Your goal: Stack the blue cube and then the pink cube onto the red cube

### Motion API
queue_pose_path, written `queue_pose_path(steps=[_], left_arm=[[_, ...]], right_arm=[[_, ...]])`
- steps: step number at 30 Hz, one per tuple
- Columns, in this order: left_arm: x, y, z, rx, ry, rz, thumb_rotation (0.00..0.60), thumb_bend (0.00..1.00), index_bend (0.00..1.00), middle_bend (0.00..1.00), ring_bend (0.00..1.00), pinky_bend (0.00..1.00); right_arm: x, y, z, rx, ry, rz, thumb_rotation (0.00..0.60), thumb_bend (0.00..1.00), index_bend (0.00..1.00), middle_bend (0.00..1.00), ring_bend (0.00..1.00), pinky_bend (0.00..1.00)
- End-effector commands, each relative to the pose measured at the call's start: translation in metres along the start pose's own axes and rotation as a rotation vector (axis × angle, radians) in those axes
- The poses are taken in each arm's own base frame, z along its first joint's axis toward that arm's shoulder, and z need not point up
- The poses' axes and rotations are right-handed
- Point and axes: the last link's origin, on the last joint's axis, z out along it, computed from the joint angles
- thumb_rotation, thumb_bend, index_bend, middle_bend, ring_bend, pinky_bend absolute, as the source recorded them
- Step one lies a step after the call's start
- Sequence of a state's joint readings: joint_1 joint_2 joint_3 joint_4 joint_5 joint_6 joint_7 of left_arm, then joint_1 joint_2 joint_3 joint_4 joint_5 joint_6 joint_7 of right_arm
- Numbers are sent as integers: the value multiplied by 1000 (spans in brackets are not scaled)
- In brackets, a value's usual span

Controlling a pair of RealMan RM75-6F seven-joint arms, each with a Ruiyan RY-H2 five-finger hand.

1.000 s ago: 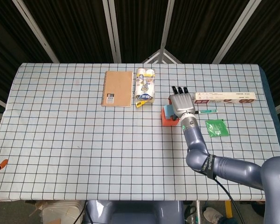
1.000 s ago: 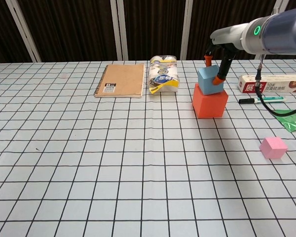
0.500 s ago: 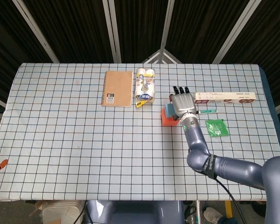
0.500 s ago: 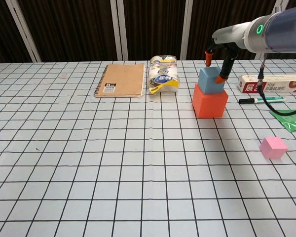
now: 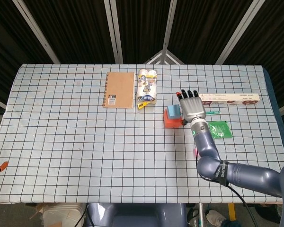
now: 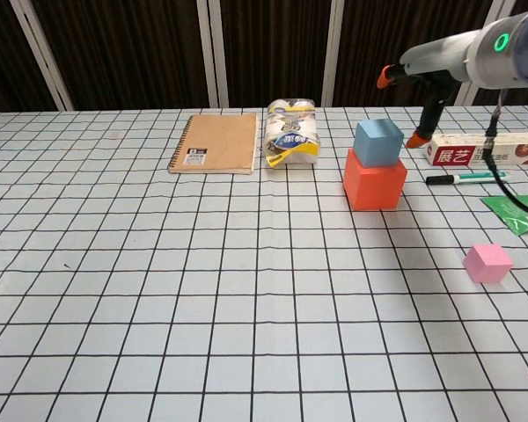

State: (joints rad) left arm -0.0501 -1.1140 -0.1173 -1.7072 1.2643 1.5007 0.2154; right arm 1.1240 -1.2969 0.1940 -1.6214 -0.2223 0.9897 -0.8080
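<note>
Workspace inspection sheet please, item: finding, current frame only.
Surface: table with a checked cloth.
Job's things: blue cube sits on red cube; pink cube alone on the cloth, nearer the front.
Clutter: notebook, wrapped pack, long box, pen, green packet.
Hands: right hand open, clear of the cubes; left hand just in view at the left edge.
Cables: black cable along the right arm.
Surroundings: dark slatted wall.

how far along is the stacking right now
Done: the blue cube sits on the red cube. In hand: nothing; the right hand is open, beside the stack and clear of it, fingertips apart from the cube. Left: the pink cube lies alone on the table and must go on top. The left hand is only partly in view.
</note>
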Motion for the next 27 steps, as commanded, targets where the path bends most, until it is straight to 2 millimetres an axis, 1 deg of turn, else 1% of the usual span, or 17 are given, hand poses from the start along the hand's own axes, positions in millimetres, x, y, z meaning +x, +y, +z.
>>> queue_pose_path(steps=[1, 4, 7, 11, 14, 15, 18, 21, 24, 27], left_arm=[[0, 0, -1, -4, -1, -3, 600, 129, 81, 0, 0, 0], [1, 0, -2, -9, 0, -6, 600, 129, 81, 0, 0, 0], [1, 1, -3, -15, -1, -8, 600, 129, 81, 0, 0, 0], [1, 1, -3, -18, -1, -11, 600, 129, 81, 0, 0, 0], [1, 0, -3, -19, -2, -13, 600, 129, 81, 0, 0, 0], [1, 1, -3, -20, -2, -12, 600, 129, 81, 0, 0, 0], [0, 2, -3, -25, -6, -10, 600, 129, 81, 0, 0, 0], [0, 4, -4, -33, -8, -8, 600, 129, 81, 0, 0, 0], [0, 4, -4, -33, -7, -7, 600, 128, 81, 0, 0, 0], [0, 3, -4, -29, -5, -8, 600, 128, 81, 0, 0, 0]], right_arm=[[2, 26, -15, -34, 14, 5, 600, 292, 44, 0, 0, 0], [1, 45, -28, -51, 17, 19, 600, 292, 42, 0, 0, 0], [-8, 67, -43, -63, 12, 30, 600, 292, 42, 0, 0, 0], [-24, 94, -70, -71, 12, 38, 600, 292, 42, 0, 0, 0], [-41, 111, -89, -80, 0, 25, 600, 292, 42, 0, 0, 0], [-51, 118, -100, -87, -15, 30, 600, 292, 42, 0, 0, 0], [-72, 127, -117, -75, -41, 46, 600, 292, 59, 0, 0, 0], [-89, 128, -126, -48, -51, 49, 600, 293, 121, 0, 0, 0], [-101, 124, -131, -18, -57, 58, 600, 292, 170, 0, 0, 0], [-111, 116, -134, 16, -53, 68, 600, 292, 195, 0, 0, 0]])
